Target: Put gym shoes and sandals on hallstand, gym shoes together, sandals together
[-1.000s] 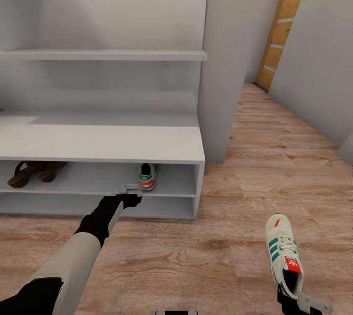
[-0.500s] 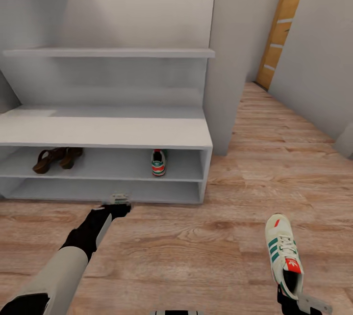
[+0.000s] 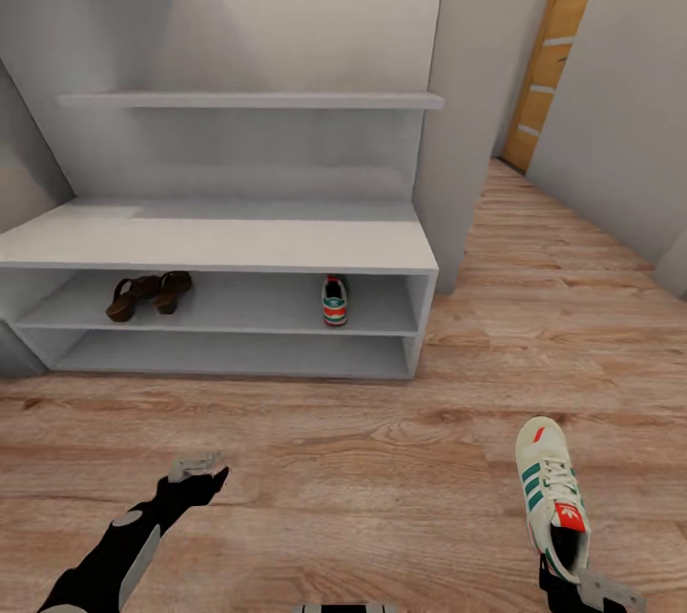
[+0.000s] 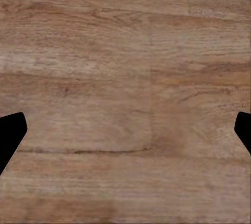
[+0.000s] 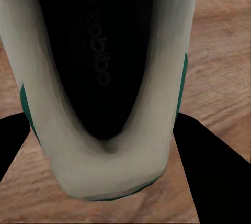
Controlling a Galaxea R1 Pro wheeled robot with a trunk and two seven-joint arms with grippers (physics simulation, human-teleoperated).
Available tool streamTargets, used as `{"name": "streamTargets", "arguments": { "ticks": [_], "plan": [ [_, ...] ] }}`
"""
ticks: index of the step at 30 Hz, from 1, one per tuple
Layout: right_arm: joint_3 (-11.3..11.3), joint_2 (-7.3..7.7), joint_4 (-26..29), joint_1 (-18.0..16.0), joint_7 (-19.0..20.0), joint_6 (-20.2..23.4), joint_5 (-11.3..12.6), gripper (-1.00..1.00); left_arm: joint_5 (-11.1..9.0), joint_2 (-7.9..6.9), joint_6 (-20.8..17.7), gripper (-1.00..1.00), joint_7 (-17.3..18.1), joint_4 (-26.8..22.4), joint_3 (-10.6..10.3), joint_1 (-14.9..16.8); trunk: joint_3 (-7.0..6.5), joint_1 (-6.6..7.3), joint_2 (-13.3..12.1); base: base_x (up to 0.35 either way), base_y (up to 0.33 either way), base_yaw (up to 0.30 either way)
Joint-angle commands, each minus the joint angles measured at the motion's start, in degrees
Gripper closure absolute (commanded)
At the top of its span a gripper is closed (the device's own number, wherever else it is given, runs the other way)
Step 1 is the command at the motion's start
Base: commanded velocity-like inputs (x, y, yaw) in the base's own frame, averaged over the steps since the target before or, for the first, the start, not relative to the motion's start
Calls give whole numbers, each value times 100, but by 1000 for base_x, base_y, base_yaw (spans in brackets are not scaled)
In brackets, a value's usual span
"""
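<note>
Head view: the pale grey low hallstand [image 3: 219,245] with two open shelf levels now sits farther off than a second ago, and the whole scene has shifted, so the camera is judged to have backed away. Two brown leather open-toe sandals [image 3: 148,294] lie side by side on its upper shelf level, at the left. One cream-white sneaker with green stripes and a red heel patch [image 3: 334,301] stands on the same shelf level, toward the right, well apart from the sandals. The left pincer [image 3: 197,471], which was at the shelf edge beside that sneaker a second ago, has been drawn back low over the light brown wood-grain plank floor [image 3: 382,460]. The second cream-white sneaker [image 3: 552,495] is held by its heel in the right pincer [image 3: 565,581].

Left wrist view: both dark fingertips [image 4: 10,135] are spread wide over bare planks; nothing is held.

Right wrist view: the sneaker's dark insole and pale heel rim [image 5: 107,88] are seen between the dark fingers [image 5: 209,177], clenched on the heel.

Judgement: three of four items are placed; the held sneaker remains to be set next to its mate.
</note>
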State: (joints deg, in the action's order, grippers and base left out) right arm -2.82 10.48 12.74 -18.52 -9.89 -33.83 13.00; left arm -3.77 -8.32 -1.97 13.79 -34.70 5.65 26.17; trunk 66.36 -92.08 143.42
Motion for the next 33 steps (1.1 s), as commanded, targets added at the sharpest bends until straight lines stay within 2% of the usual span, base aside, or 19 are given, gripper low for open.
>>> {"name": "streamTargets", "arguments": {
  "ticks": [1, 3, 5, 9, 10, 18, 33],
  "plan": [
    [-26, -2, 0, -2, 5, -18, -8, 100, -172, -90, 161, -100, 223, 18, 66, -157, 4, 2, 2, -73, 291, 0],
    [-26, -2, 0, -2, 10, -18, -8, 100, -474, -330, 637, -100, 756, 42, 195, -591, 4, 2, 2, -38, 298, 0],
    [-22, -2, 0, -2, 12, -20, -12, 100, -603, -448, 926, -100, 1041, 54, 285, -858, 4, 2, 2, -4, 302, 0],
    [-20, -2, 0, -2, 16, -19, -15, 100, -704, -537, 1347, -100, 1288, 159, 408, -1202, 4, 2, 2, 51, 307, 0],
    [-19, -2, 0, -2, 20, -18, -16, 100, -751, -555, 1657, -100, 1350, 350, 439, -1320, 4, 2, 2, 115, 321, 0],
    [-33, -10, 8, -2, -1, -26, 7, 100, -772, -549, 1867, -100, 1387, 514, 452, -1376, 4, 2, 2, 128, 324, 0],
    [-34, -11, -2, -2, -4, -27, -7, 100, -775, -566, 1875, -100, 1389, 526, 461, -1386, 4, 2, 2, 22, 336, 0]
  ]
}}
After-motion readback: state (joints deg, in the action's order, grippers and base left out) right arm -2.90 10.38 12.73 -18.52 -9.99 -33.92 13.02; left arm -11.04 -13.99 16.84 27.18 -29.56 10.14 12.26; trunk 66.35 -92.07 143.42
